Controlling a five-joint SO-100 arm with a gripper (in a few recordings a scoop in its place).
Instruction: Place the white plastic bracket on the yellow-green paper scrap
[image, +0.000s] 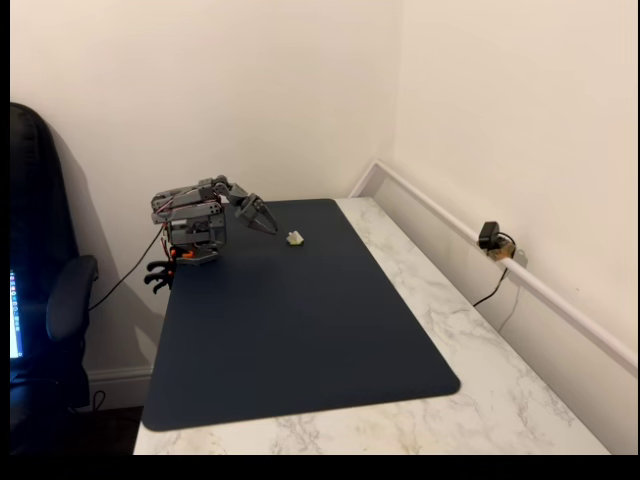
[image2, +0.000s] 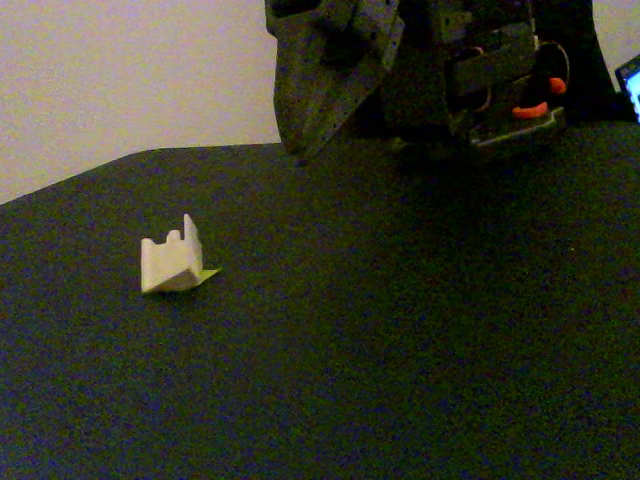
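The white plastic bracket (image: 295, 238) (image2: 170, 264) rests on the dark mat, sitting on top of the yellow-green paper scrap (image2: 207, 274), of which a thin sliver pokes out at the bracket's lower right in a fixed view. My gripper (image: 271, 226) (image2: 300, 152) hangs above the mat, apart from the bracket, its jaws together with nothing between them. The arm is folded back over its base (image: 190, 240) at the mat's far left corner.
The dark blue mat (image: 300, 340) covers most of a white marble table (image: 470, 330). A small camera (image: 490, 238) stands by the wall rail on the right. An office chair (image: 50, 300) stands left of the table.
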